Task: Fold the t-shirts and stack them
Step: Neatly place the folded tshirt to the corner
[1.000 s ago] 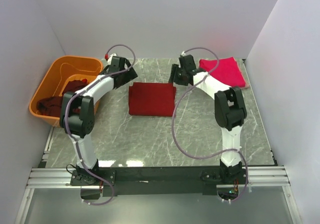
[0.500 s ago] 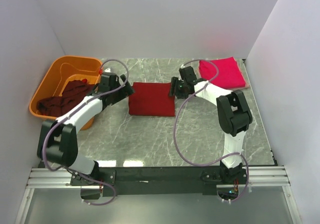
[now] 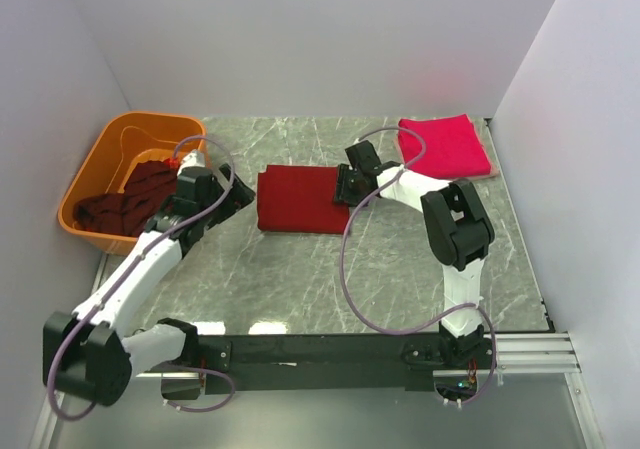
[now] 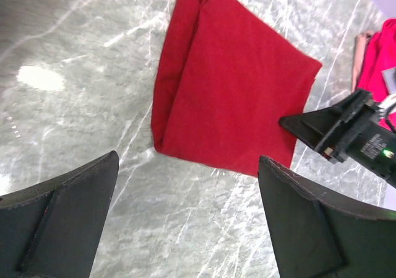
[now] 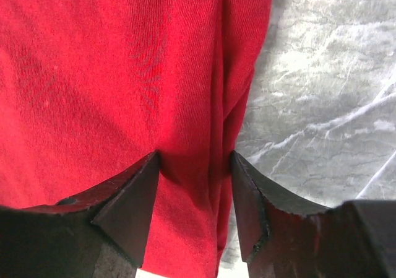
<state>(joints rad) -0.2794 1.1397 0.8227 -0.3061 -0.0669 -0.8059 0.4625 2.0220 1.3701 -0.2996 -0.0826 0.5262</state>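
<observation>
Its gripper higher than a second ago, the left arm (image 3: 140,269) is now stretching over the marble table (image 3: 300,279), and the right gripper (image 3: 345,184) is coming off the bare stone onto cloth. At the table's far left an orange tub (image 3: 100,144) is holding a heap of dark maroon t-shirts (image 3: 125,201). A folded maroon t-shirt (image 3: 300,199) is lying flat mid-table, and a folded crimson-pink t-shirt (image 3: 445,147) is resting in the far right corner, well apart from both grippers. The left gripper (image 3: 228,195) is hovering between the tub and the folded maroon t-shirt's left edge, its fingers (image 4: 68,222) spreading wide with nothing between them, the shirt lying just beyond their tips. The right gripper is sitting on that shirt's right edge; its fingers (image 5: 133,204) are standing apart, tips pressing down on the cloth, straddling the doubled fold that is running along the hem.
</observation>
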